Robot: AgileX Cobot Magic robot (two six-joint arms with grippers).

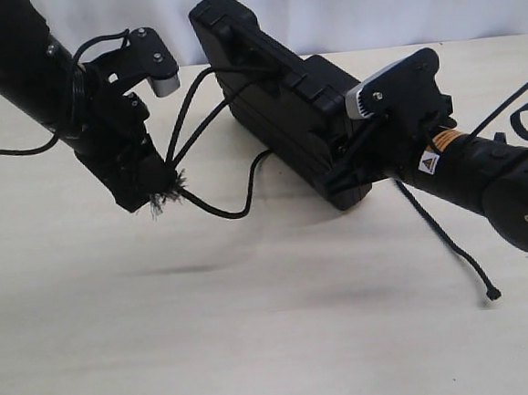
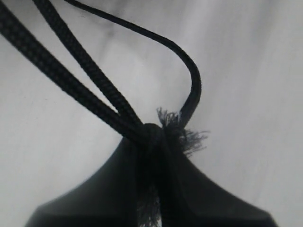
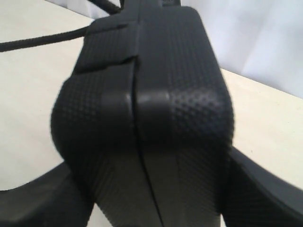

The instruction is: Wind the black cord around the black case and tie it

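Right tool (image 1: 343, 184) astride black case (image 1: 269, 83) edge

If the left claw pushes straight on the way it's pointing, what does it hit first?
Probably the black cord looping just ahead of the left claw, then the table; depth unclear.

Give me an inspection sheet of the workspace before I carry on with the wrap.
Surface: pale wooden table, faint shadows.
Job's things: black case up on edge; black cord runs in two strands from it to the left hand, with a slack loop; no tie seen.
Clutter: nothing seen.
Hands: left hand shut on the cord's frayed end; right hand shut on the case's end.
Cables: smooth arm cables beside the left arm; a braided tail lies on the table below the right arm, probably the cord.
Surroundings: white backdrop.
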